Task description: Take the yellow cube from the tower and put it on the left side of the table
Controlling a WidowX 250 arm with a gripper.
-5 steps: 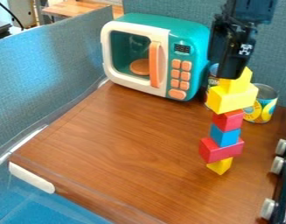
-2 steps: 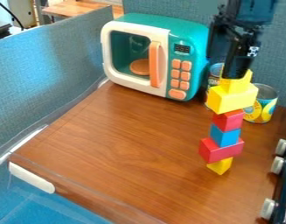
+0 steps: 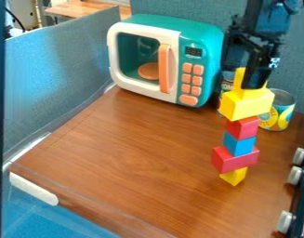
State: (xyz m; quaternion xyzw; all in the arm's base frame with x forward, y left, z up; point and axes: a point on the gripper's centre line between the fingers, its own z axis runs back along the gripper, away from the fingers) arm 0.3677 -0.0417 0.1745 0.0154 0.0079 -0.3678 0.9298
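Note:
The black gripper (image 3: 258, 69) hangs at the upper right, low over the top of the block tower, and covers part of the top yellow cube (image 3: 239, 80). That cube rests on a wider yellow block (image 3: 247, 105). Below it are a red block (image 3: 243, 128), a blue block (image 3: 239, 144), a wider red block (image 3: 234, 160) and a tilted yellow block (image 3: 234, 176) at the base. The left side of the brown table (image 3: 86, 153) lies far from the tower.
A teal and white toy microwave (image 3: 201, 42) stands at the back. Directly behind the tower are a yellow-labelled can (image 3: 279, 111) and another can (image 3: 226, 86). Stove knobs (image 3: 295, 176) line the right edge, and a grey-blue partition (image 3: 61, 69) borders the left.
The gripper has come down and slightly right, covering more of the top cube's right part. The tower stands as before. A dark vertical strip has appeared at the left edge of the view.

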